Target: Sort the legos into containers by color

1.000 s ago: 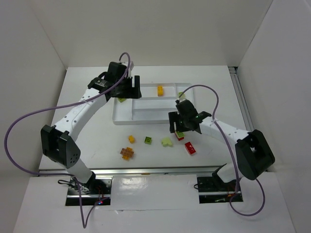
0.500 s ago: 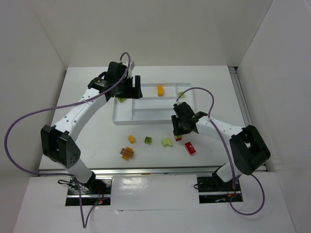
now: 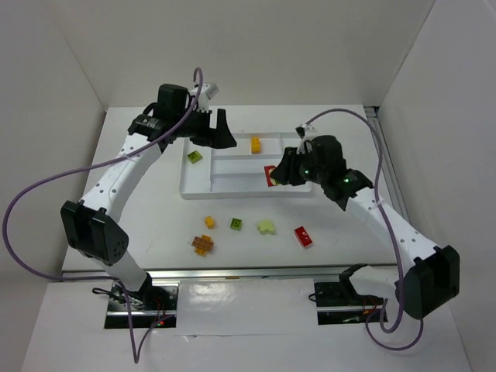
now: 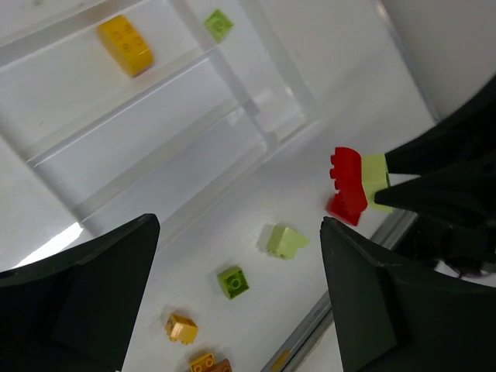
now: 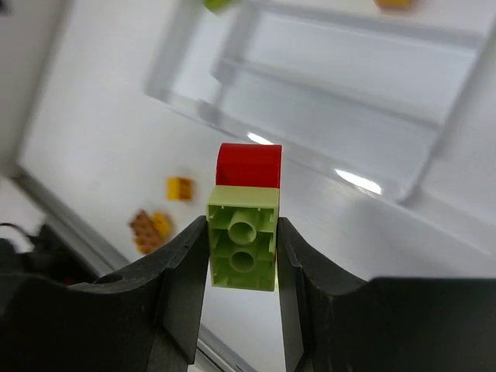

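The white tray (image 3: 184, 194) holds a green lego (image 3: 194, 156) in its left compartment and an orange lego (image 3: 255, 145) in its far one. My left gripper (image 3: 223, 138) hangs open above the tray's far left corner with nothing in it. Over the tray's near right part, my right gripper (image 3: 279, 175) is shut on a pale green lego (image 5: 242, 248) that has a red lego (image 5: 249, 165) stuck to it. In the left wrist view that held pair (image 4: 346, 186) hangs beyond the tray, and a light green lego (image 4: 218, 23) lies in a compartment.
Loose legos lie on the table in front of the tray: an orange one (image 3: 209, 222), a green one (image 3: 235, 225), a pale green one (image 3: 266, 227), a red one (image 3: 303, 236) and an orange-brown cluster (image 3: 202, 244). White walls close in both sides.
My right gripper closed on the red and pale green pair on the table and lifted it back over the tray. My left gripper opened wider and rose off the left compartment, uncovering the green lego.
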Controlling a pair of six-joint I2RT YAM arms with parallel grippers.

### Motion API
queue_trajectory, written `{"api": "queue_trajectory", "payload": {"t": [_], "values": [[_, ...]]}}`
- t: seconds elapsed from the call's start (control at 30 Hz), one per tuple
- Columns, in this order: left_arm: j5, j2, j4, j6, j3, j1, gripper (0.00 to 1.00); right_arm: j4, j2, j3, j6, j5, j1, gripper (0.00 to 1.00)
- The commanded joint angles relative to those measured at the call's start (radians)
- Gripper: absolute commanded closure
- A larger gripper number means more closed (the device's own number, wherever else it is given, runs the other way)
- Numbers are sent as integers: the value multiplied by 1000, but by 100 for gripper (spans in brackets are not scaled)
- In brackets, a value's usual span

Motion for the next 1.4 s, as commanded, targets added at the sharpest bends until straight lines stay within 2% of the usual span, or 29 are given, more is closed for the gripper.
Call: {"api": "queue_trajectory", "payload": {"t": [0.0, 0.07, 0.1, 0.17, 0.2, 0.4, 0.73, 0.83, 1.0, 1.07, 1.17, 1.2, 1.23, 1.27, 1.37], "values": [[404, -47, 147, 35, -30, 46, 4, 248, -37, -18, 43, -360, -98, 79], [511, -56, 218, 17, -99, 60, 7, 377, -37, -33, 95, -503, -129, 79], [629, -56, 244, 16, -119, 72, 7, 434, -37, -64, 153, -545, -140, 79], [715, -45, 324, 3, -164, 72, 7, 614, -37, -107, 230, -630, -140, 79], [746, -45, 347, 3, -179, 72, 6, 655, -37, -124, 290, -652, -140, 79], [823, -25, 416, -8, -227, 25, 4, 820, -26, -174, 369, -714, -149, 79], [871, 2, 404, 46, -236, -27, 5, 847, 7, -176, 384, -735, -149, 79], [871, 15, 404, 46, -236, -38, 10, 858, 16, -176, 393, -735, -149, 79], [858, 25, 413, 46, -227, -63, 36, 871, 36, -176, 402, -744, -149, 80], [849, 25, 413, 46, -227, -72, 36, 881, 37, -176, 402, -755, -149, 80], [849, 35, 413, 36, -217, -72, 51, 881, 46, -176, 402, -755, -149, 81], [849, 47, 413, 27, -217, -72, 60, 870, 46, -176, 402, -755, -149, 83], [849, 47, 413, 27, -207, -72, 75, 861, 46, -176, 389, -755, -149, 84], [838, 56, 413, 15, -198, -72, 100, 838, 46, -176, 389, -755, -149, 84], [820, 56, 379, 39, -176, -72, 100, 751, 34, -167, 311, -722, -149, 88]]}}
